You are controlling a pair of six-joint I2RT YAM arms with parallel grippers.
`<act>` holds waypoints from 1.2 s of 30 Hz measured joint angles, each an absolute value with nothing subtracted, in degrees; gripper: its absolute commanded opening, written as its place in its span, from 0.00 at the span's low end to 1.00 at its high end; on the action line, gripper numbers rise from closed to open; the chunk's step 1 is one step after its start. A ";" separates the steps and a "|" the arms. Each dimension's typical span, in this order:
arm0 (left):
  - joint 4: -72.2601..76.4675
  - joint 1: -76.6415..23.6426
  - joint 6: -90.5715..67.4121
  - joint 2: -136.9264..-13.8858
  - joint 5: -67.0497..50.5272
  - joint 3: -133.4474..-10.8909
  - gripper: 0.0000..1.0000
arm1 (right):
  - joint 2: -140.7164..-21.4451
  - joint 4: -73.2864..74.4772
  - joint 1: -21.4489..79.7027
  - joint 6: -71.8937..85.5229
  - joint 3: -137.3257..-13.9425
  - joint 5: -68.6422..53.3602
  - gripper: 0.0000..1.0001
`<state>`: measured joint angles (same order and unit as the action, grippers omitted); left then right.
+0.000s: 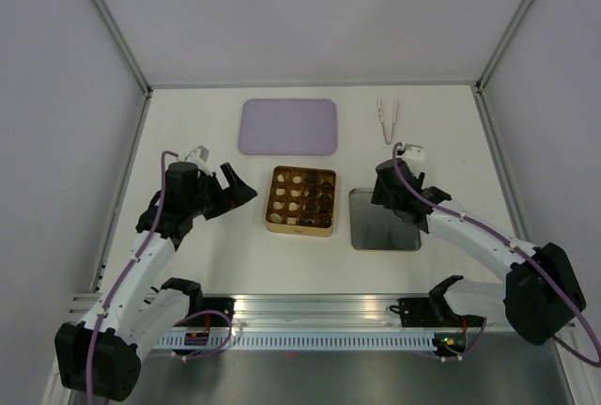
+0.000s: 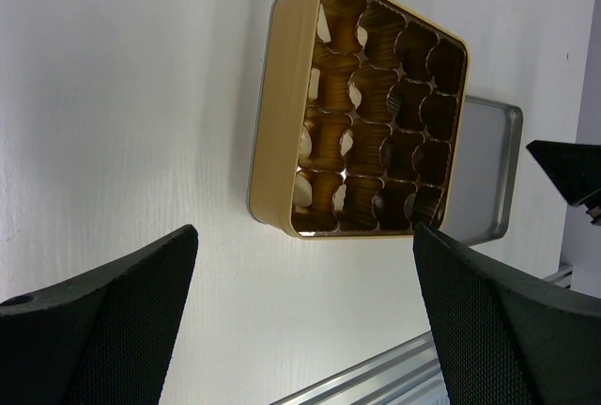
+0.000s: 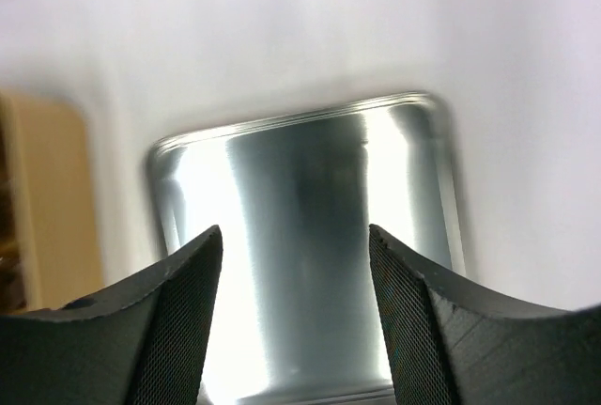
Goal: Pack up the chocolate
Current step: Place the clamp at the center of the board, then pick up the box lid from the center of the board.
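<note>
The chocolate (image 2: 356,95) fills the fluted cells of a square gold tin (image 2: 266,123) at the middle of the smooth white worktop (image 1: 460,142). Pale cream cubes sit in the left columns and dark rounded lumps in the right. Just right of the tin lies a brushed-metal lid (image 1: 385,222) with rounded corners. The left tool (image 2: 300,330) is beside the tin's left edge, its knurled black fingers wide apart. The right tool (image 3: 296,316) hovers over the lid, fingers apart and gripping nothing.

Gold gridded tin (image 2: 266,132), cream and brown chocolate (image 2: 355,95)
</note>
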<state>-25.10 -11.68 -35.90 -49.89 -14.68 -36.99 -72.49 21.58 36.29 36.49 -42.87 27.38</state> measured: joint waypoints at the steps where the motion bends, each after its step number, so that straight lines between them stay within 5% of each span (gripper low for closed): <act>1: -24.99 -11.68 -35.92 -49.87 -15.09 -36.91 1.00 | -70.81 21.89 33.56 36.03 -41.98 27.35 0.69; 15: -24.45 -11.68 -35.90 -49.65 -16.64 -35.48 0.99 | -69.17 24.14 11.77 31.53 -31.29 19.49 0.56; 28: -23.86 -11.68 -35.88 -49.63 -16.67 -35.22 1.00 | -70.11 20.01 9.85 30.35 -29.63 12.32 0.02; 36: -23.86 -11.68 -35.86 -49.17 -17.02 -35.22 0.99 | -63.53 22.55 9.69 29.85 -29.34 11.77 0.01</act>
<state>-23.86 -11.68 -35.86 -49.17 -17.02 -35.22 -63.53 22.55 9.69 29.85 -29.34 11.77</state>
